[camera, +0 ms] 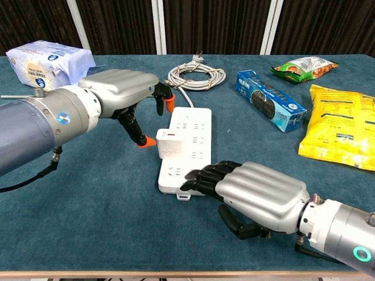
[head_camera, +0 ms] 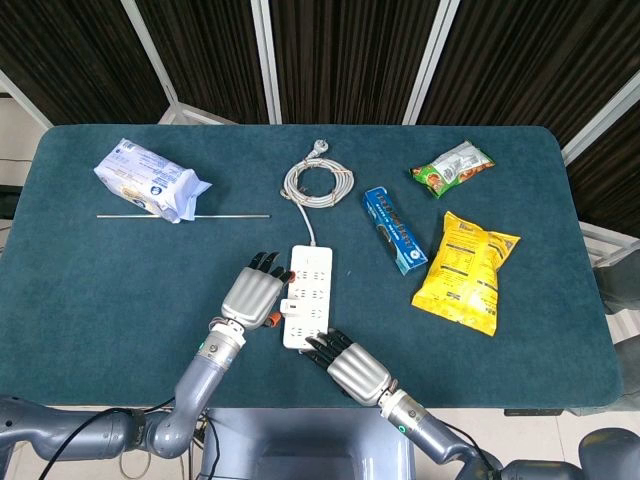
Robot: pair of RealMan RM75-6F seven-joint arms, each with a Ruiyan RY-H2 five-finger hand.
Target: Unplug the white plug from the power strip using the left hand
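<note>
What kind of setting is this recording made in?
Probably a lab or test bench: a table covered in teal cloth, dark curtain panels behind, and staged items such as a power strip and snack bags.

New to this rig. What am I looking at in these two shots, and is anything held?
It is a two-armed robot at a table, each arm ending in a robot hand with fingers. One picture looks down from the robot's head, the other looks forward from its chest.

On the blue table lie a white power strip with a white plug on its side, its coiled cable, a blue cookie box, a yellow snack bag, a green packet, a tissue pack and a thin rod.

The left robot hand has its fingers spread by the plug; I cannot tell if it touches. It holds nothing yet. The right robot hand rests its fingertips on the strip's near end.
</note>
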